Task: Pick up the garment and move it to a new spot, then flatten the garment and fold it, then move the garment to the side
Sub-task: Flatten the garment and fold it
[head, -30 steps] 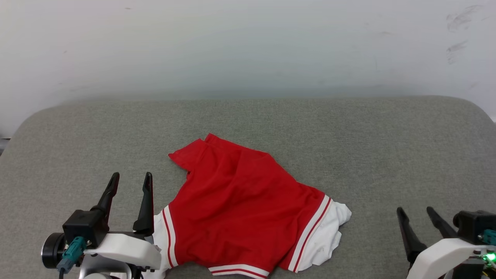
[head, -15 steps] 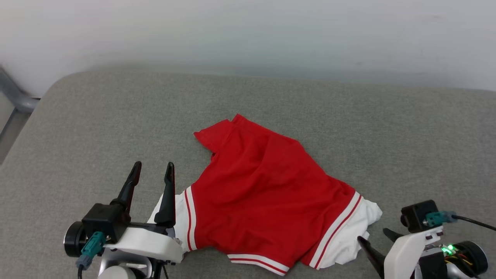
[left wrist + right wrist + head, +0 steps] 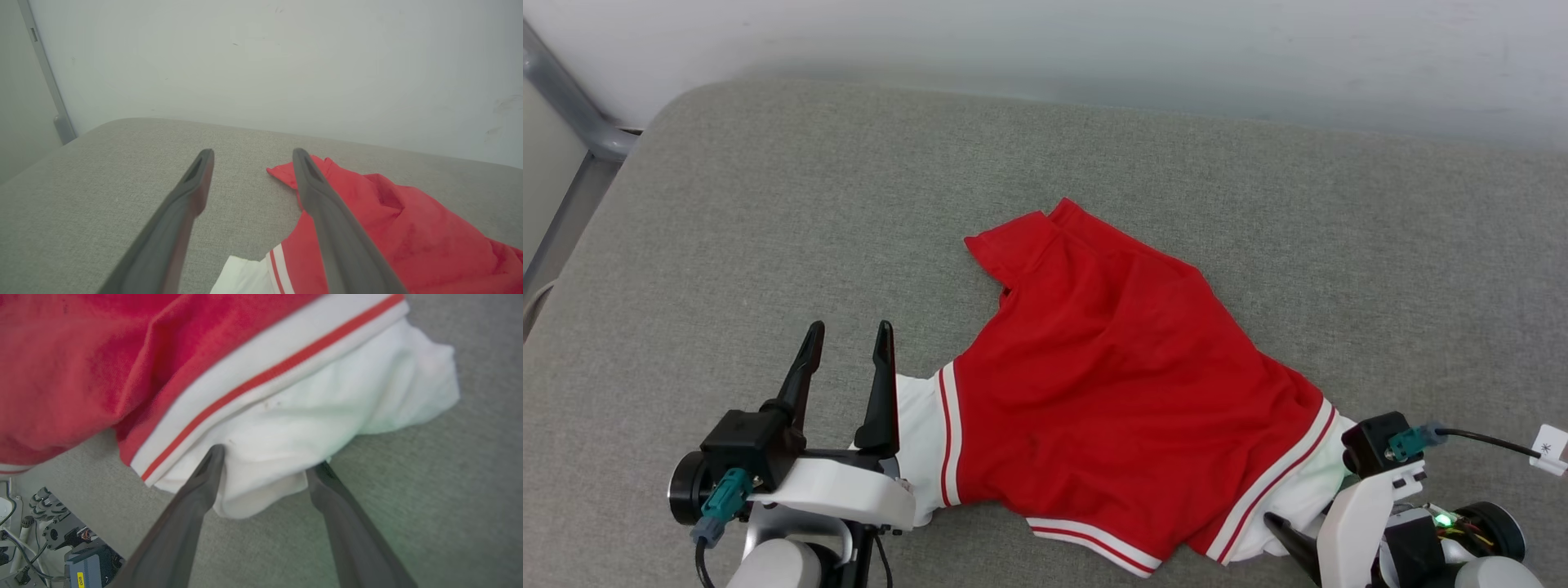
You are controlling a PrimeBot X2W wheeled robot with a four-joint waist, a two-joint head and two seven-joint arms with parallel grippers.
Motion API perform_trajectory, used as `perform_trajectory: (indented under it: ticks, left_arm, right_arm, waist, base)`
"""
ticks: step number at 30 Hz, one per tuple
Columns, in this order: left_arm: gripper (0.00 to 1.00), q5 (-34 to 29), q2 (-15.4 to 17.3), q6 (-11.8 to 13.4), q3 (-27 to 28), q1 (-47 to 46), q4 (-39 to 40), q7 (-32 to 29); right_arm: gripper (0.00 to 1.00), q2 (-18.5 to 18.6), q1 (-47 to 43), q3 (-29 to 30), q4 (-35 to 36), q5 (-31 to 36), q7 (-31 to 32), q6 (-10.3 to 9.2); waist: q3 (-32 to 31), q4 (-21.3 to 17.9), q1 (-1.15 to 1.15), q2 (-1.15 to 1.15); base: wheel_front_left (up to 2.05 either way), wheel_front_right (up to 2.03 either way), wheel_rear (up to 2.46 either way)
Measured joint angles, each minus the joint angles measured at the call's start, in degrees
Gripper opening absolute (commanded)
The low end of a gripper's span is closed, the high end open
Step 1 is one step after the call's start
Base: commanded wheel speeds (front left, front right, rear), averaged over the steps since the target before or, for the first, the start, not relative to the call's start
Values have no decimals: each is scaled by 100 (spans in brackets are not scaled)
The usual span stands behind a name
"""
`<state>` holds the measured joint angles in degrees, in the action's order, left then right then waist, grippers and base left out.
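The garment (image 3: pixel 1127 384), a red T-shirt with white sleeves and red-and-white striped bands, lies crumpled on the grey cushion (image 3: pixel 768 204). My left gripper (image 3: pixel 847 335) hovers open at the edge of the left white sleeve (image 3: pixel 919 425), fingers pointing away from me. In the left wrist view that gripper (image 3: pixel 252 153) holds nothing, and the garment (image 3: pixel 388 228) lies to the right of its right finger. My right gripper (image 3: pixel 267 457) is open and tipped down, its two fingers straddling the near edge of the right white sleeve (image 3: pixel 327 404). One right finger (image 3: pixel 1286 535) shows in the head view.
A white wall (image 3: pixel 1094 41) runs behind the cushion. A grey metal post (image 3: pixel 572 114) stands at the far left. Past the cushion's near edge, the right wrist view shows cables and robot base parts (image 3: pixel 61 547). A white tag (image 3: pixel 1550 447) hangs on the right wrist's cable.
The head camera has tilted down and turned, shifting the whole picture. My right gripper has swung from pointing forward to pointing down at the right white sleeve. The left gripper has kept its pose.
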<state>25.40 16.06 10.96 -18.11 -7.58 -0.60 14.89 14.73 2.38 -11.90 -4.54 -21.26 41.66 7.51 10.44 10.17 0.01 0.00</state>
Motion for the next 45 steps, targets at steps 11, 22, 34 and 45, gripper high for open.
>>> perform_trajectory:
  ticks: [11, 22, 34, 45]
  left_arm:
    - [100, 202, -4, -94, 116, 72, -313, -169]
    - [100, 1065, 557, -248, 309, 300, -330, -1969]
    - [100, 1919, 1257, -435, -120, 649, 233, -4499]
    - [100, 1862, 1211, -394, -761, 718, -223, -5281]
  right_arm:
    - [0, -100, 137, 143, -165, -147, -314, 4]
    - [0, -283, -257, 1562, 254, 285, -576, 2]
    - [0, -691, -604, 1783, 523, 430, -455, 1]
    - [0, -767, -571, 1775, 566, 428, -480, 1]
  waist:
    - [-162, -138, 0, 0]
    - [-550, -521, -1, 0]
    - [-635, -1022, -1, 0]
    - [-358, -1141, -1, 0]
  base:
    - [0, 0, 0]
    - [0, 0, 0]
    - [0, 0, 0]
    - [0, 0, 0]
